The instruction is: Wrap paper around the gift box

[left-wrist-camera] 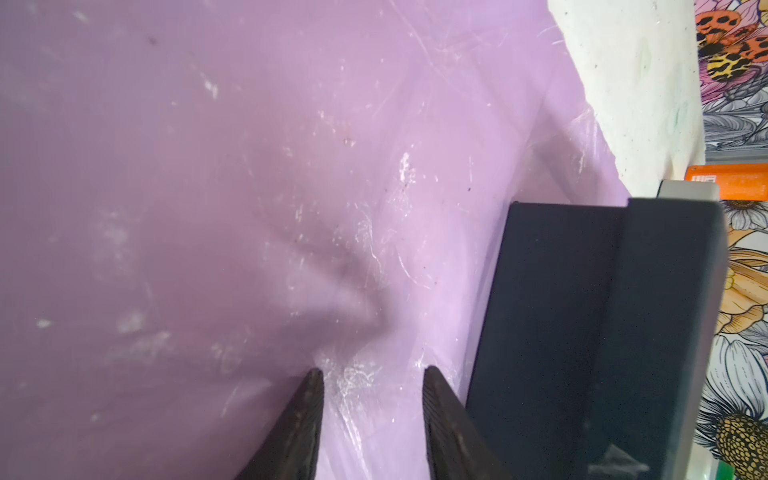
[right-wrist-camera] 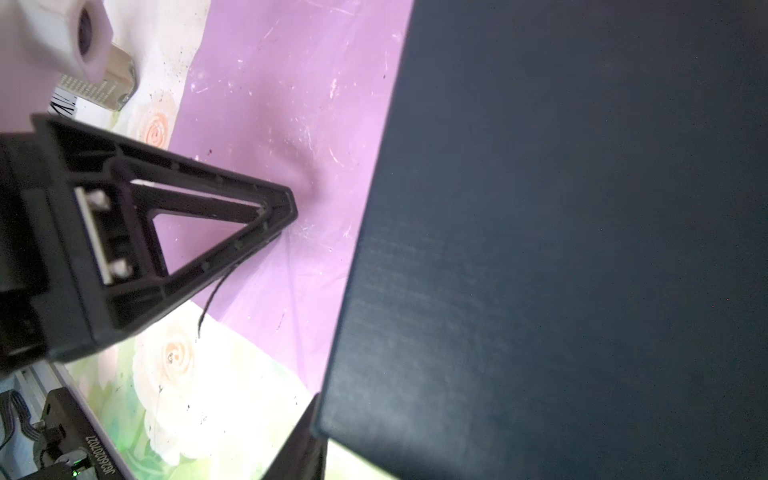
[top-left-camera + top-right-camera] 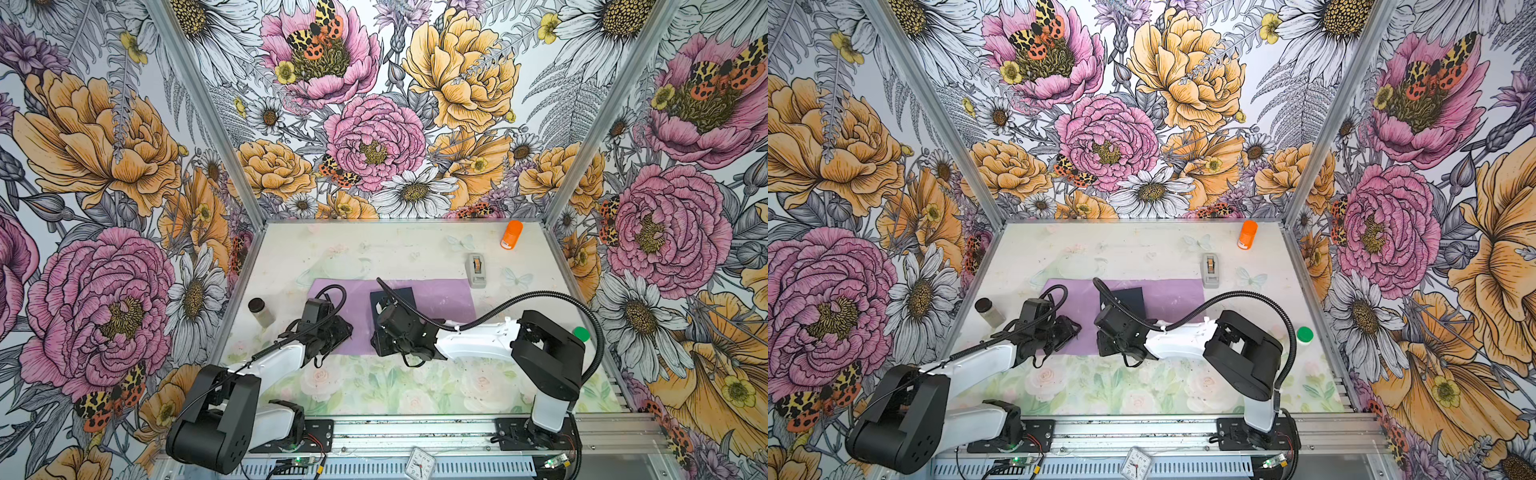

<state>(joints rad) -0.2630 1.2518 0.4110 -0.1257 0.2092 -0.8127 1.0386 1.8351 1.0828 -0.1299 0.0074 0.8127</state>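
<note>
The lilac-purple paper [image 3: 440, 299] [image 3: 1171, 295] lies flat on the table. On its middle is the dark navy gift box [image 3: 399, 296] [image 3: 1129, 297], its front part hidden under my right gripper [image 3: 386, 330]. In the right wrist view the gift box [image 2: 540, 249] fills most of the picture. One right finger [image 2: 305, 440] touches its corner and the other is hidden behind it. My left gripper [image 1: 372, 374] [image 3: 345, 328] is open just left of the gift box [image 1: 582, 332]. Both its fingertips rest on the paper [image 1: 208, 208], which puckers ahead of them.
A grey tape dispenser [image 3: 478, 270] and an orange bottle [image 3: 512, 235] stand at the back right. A jar with a dark lid [image 3: 259, 311] sits by the left wall and a green-capped container [image 3: 581, 333] by the right one. A small clock [image 3: 419, 463] lies on the front rail.
</note>
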